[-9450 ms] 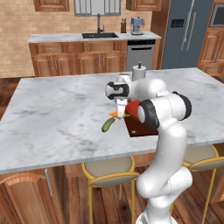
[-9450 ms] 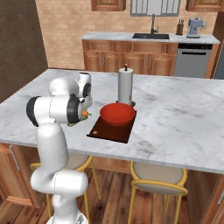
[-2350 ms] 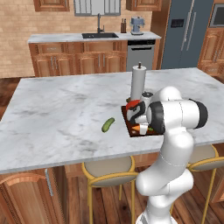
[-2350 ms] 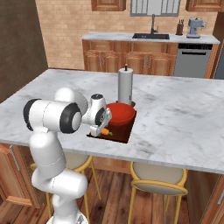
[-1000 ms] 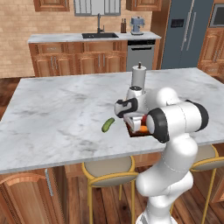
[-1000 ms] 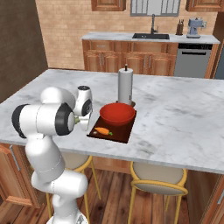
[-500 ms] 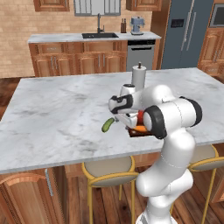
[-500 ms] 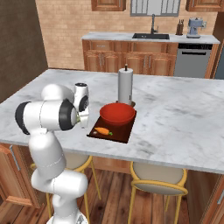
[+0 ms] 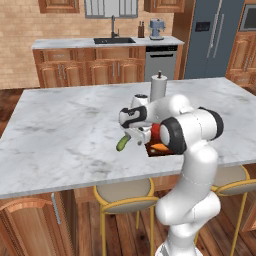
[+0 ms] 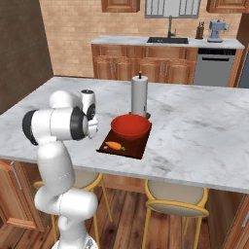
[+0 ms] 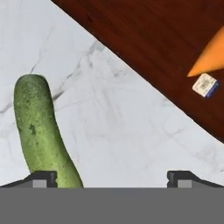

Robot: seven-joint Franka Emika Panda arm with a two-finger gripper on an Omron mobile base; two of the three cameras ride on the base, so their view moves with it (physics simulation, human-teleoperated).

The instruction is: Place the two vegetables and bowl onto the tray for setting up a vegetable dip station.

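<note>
The cucumber (image 9: 122, 144) lies on the counter (image 9: 65, 130) in the left base view, just beside the tray (image 9: 154, 150), under the claw (image 9: 134, 139). In the right base view, the carrot (image 10: 114, 145) and red bowl (image 10: 130, 127) sit on the tray already. In the hand view, the cucumber is by one fingertip (image 11: 43, 178) of the wide-open, empty claw.
</note>
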